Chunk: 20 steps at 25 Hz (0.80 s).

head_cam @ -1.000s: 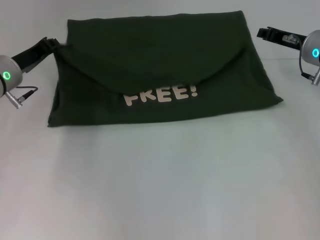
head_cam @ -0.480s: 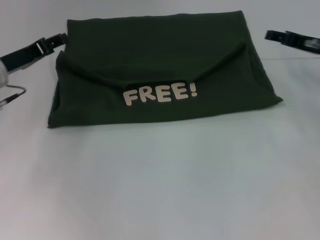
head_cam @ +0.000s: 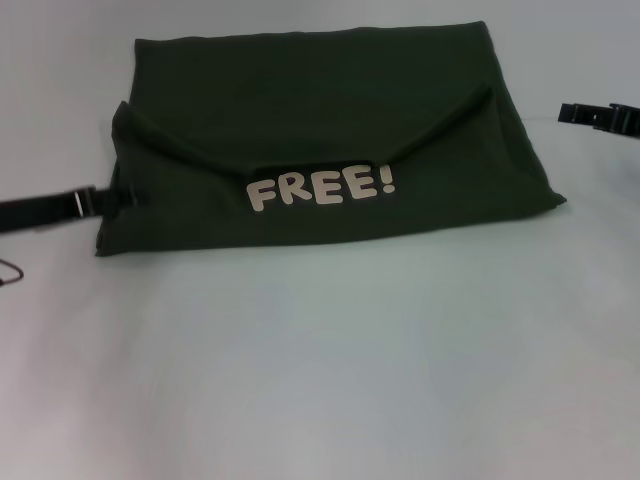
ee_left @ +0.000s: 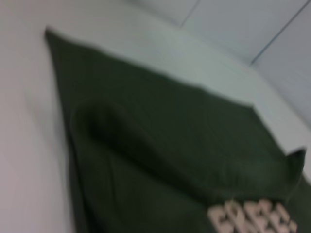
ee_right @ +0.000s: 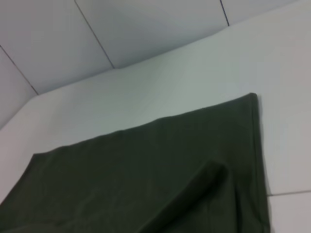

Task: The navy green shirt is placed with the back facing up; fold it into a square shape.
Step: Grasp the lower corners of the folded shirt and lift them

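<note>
Navy green shirt (head_cam: 320, 140) lies flat on white desk (head_cam: 320, 360), folded into a wide rough rectangle. Far edge straight; near edge runs lower at shirt's left corner, rising a bit toward its right corner. Top layer is a curved flap folded down from the far edge, its lip sagging toward shirt centre. Just below the lip: cream block letters "FREE!" (head_cam: 321, 188), right way up in head view, on the layer under the flap.

Left gripper (head_cam: 108, 198): black, comes in low from shirt's left side, tip touching or just overlapping the shirt's left edge, near its near-left corner. Fingers spread open, thin profile; no cloth is pinched. Thin cable loop (head_cam: 10, 272) on left arm further out from shirt's left edge.

Right gripper (head_cam: 580, 113): black, well apart from shirt's right edge, level w/ the flap's right end, not touching cloth. Spread or closed: can't tell.

Left wrist view: shirt (ee_left: 165, 160) fills most of view, flap ridge diagonal, lettering partly cut off at edge. Right wrist view: shirt's (ee_right: 146, 179) far-right corner w/ flap end raised in a small fold; wall panels (ee_right: 146, 29) behind desk.
</note>
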Each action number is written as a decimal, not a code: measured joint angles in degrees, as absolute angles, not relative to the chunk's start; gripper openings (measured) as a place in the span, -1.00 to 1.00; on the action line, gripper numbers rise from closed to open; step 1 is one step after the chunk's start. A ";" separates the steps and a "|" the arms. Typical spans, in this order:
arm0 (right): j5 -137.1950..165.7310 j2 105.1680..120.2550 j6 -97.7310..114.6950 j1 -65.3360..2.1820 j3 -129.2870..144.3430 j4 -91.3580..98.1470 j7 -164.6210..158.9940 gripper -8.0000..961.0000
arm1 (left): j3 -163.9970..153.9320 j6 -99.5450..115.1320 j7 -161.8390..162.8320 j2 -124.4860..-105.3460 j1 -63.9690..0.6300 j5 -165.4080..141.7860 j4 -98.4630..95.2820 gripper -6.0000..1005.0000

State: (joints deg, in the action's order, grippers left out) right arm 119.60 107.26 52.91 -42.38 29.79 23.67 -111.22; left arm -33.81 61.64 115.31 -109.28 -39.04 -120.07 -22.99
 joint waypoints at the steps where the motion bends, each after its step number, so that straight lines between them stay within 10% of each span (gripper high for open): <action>1: 119.62 107.18 52.92 -42.29 30.11 23.68 -111.23 0.46 | -34.06 61.60 116.19 -109.39 -39.09 -121.05 -23.04 0.64; 20: 119.62 107.43 52.70 -42.10 31.73 23.35 -110.98 0.46 | -35.06 50.25 112.31 -112.59 -40.03 -122.77 -22.82 0.64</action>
